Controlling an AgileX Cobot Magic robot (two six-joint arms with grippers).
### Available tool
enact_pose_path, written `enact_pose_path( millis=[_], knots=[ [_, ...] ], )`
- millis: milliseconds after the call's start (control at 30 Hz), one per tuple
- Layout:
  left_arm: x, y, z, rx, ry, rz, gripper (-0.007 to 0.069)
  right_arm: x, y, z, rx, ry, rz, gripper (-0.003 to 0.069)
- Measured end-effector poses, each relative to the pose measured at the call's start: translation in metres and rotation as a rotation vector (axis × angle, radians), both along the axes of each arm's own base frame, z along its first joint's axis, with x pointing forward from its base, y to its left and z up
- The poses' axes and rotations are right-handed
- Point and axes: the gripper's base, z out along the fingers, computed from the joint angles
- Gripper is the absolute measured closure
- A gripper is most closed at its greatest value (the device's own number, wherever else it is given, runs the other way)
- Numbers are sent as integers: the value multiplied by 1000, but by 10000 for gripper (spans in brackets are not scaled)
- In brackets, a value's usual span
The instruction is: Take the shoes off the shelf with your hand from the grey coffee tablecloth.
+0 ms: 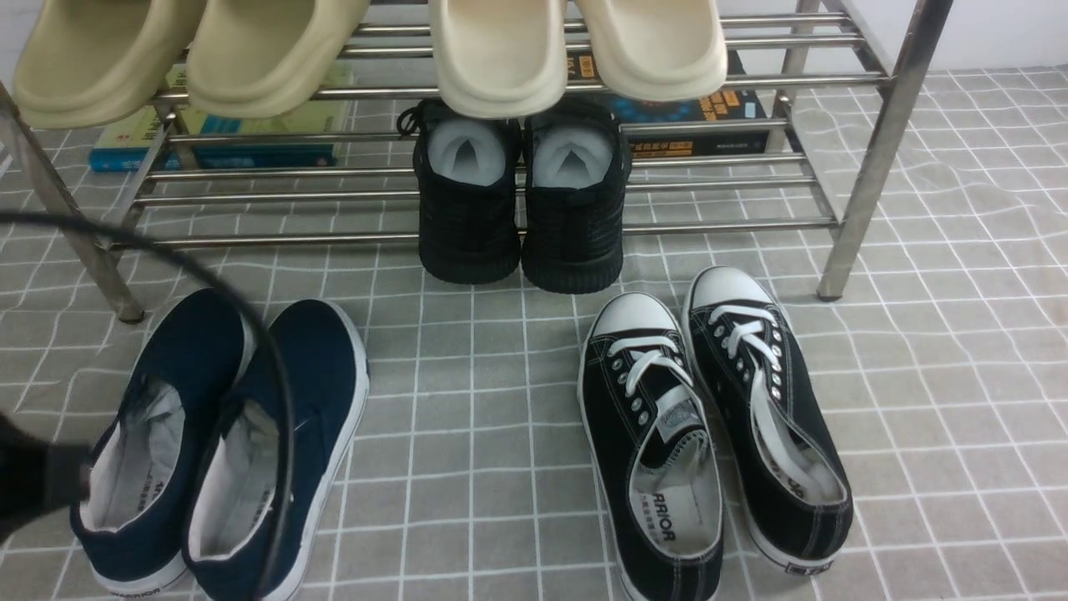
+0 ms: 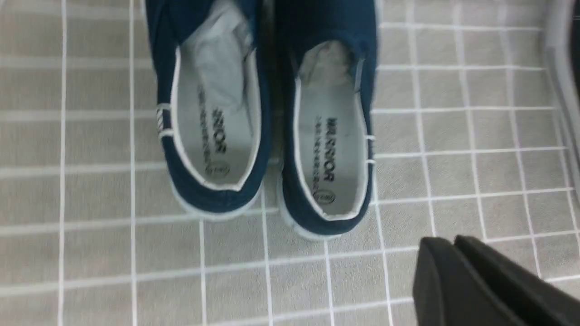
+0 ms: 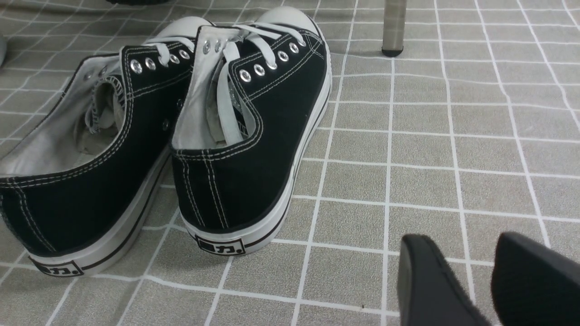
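Black lace-up sneakers (image 1: 717, 426) sit right of navy shoes (image 1: 225, 442) on cloth (image 1: 484, 434).

Grey-taupe tablecloth (image 1: 501, 467) with a white grid all over. The slip-on shoes (image 1: 225, 442) near its left edge are navy with white soles and pale grey lining. The lace-up sneakers (image 1: 709, 426) are black with white toe caps and laces, the knit sneakers (image 1: 521, 200) all black, the slippers (image 1: 367, 50) cream, on a shiny steel shelf (image 1: 884, 142).

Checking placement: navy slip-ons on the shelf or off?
Off. The navy slip-ons stand upright on the grey tablecloth, in front of the shelf.
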Motion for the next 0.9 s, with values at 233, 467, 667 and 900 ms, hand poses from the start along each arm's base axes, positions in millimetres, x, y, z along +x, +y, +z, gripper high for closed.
enact_pose_path(
  millis=[233, 467, 667, 900],
  knots=[
    [-48, -3, -40, -99, -373, 25, 623, 0, 0, 0, 0, 0, 0, 420],
    [-64, 2, -64, -42, -488, 42, 621, 0, 0, 0, 0, 0, 0, 420],
    [-58, 9, -81, 83, -499, 60, 617, 0, 0, 0, 0, 0, 0, 420],
    [-52, 12, -117, 136, -459, 65, 610, 0, 0, 0, 0, 0, 0, 420]
  ],
)
